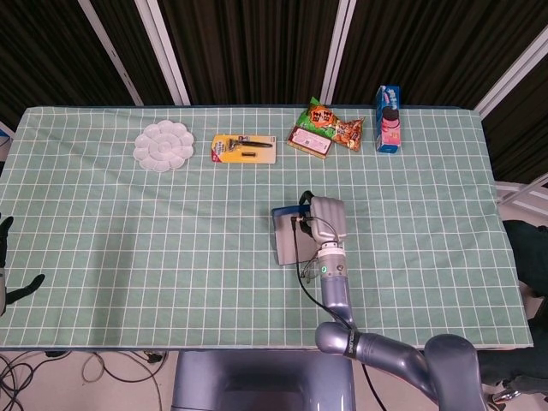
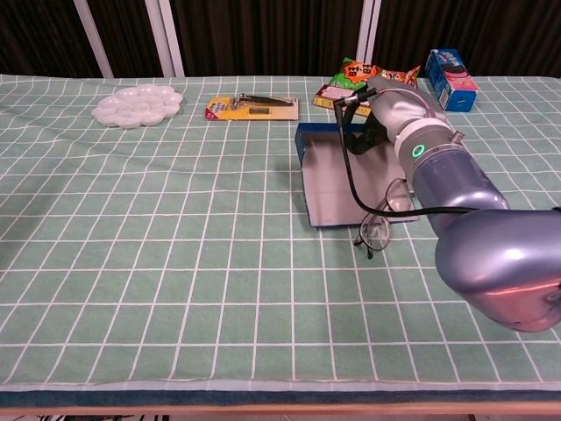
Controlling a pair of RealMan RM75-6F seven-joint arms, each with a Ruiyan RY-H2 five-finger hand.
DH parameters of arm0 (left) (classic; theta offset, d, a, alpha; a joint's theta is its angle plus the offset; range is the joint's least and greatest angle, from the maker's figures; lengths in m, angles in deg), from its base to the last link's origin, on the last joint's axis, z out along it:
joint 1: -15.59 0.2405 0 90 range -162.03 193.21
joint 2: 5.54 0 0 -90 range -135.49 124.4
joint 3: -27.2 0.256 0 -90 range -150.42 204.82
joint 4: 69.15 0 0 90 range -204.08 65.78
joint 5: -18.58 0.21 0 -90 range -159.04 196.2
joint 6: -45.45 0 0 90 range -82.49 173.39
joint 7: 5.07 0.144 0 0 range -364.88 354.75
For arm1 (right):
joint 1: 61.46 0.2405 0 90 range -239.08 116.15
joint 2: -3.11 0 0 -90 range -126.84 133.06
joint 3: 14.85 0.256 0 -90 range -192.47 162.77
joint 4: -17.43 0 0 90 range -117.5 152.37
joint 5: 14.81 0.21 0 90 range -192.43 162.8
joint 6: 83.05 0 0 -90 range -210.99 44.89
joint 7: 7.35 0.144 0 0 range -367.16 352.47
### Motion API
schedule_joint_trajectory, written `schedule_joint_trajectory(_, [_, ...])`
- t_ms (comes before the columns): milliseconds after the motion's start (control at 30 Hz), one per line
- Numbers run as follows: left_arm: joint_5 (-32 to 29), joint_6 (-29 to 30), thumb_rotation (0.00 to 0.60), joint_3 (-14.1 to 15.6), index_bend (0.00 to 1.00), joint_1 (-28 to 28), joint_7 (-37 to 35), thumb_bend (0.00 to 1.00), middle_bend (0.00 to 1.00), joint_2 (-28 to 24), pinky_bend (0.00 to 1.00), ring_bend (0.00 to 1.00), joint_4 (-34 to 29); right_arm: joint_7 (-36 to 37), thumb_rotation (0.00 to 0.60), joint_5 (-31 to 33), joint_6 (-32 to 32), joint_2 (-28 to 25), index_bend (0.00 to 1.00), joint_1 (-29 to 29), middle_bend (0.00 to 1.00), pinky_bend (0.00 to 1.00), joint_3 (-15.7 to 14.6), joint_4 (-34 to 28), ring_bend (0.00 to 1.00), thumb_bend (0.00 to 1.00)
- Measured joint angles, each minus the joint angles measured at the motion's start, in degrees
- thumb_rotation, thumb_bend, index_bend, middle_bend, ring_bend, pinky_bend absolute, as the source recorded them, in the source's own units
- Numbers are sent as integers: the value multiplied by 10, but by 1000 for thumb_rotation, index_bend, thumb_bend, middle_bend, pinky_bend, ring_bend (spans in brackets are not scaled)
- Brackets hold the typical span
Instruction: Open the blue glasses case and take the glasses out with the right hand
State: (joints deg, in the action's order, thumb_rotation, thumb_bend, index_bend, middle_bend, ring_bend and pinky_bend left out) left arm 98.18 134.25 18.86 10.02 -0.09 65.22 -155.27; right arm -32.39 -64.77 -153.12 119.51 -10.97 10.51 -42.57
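The blue glasses case [image 2: 337,189] is held open by my right hand above mid-table, its grey inner side up and its blue wall at the back; the head view shows the case [image 1: 287,241] too. The glasses [image 2: 379,224] lie at the case's front right corner, half on the cloth, beside my right forearm. My right hand [image 2: 390,110] hangs over the back of the case, its dark fingers [image 2: 368,136] roughly level, and holds the case. From above, the right hand [image 1: 326,220] covers the case's right side. My left hand [image 1: 7,274] sits at the far left edge, fingers apart and empty.
Along the back edge stand a white flower-shaped palette [image 1: 163,145], a yellow carded tool pack [image 1: 243,149], snack packets [image 1: 326,127] and a blue-pink carton [image 1: 389,118]. A black cable [image 2: 351,175] runs from the right hand across the case.
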Motion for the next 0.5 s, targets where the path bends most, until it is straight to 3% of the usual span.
schedule_joint_trajectory(500, [0,0,600,-1,0,0,-3,21,0,-1,0,0,-1,-4,600,-12,8,14,508,5,974,944,12,0,1000,556])
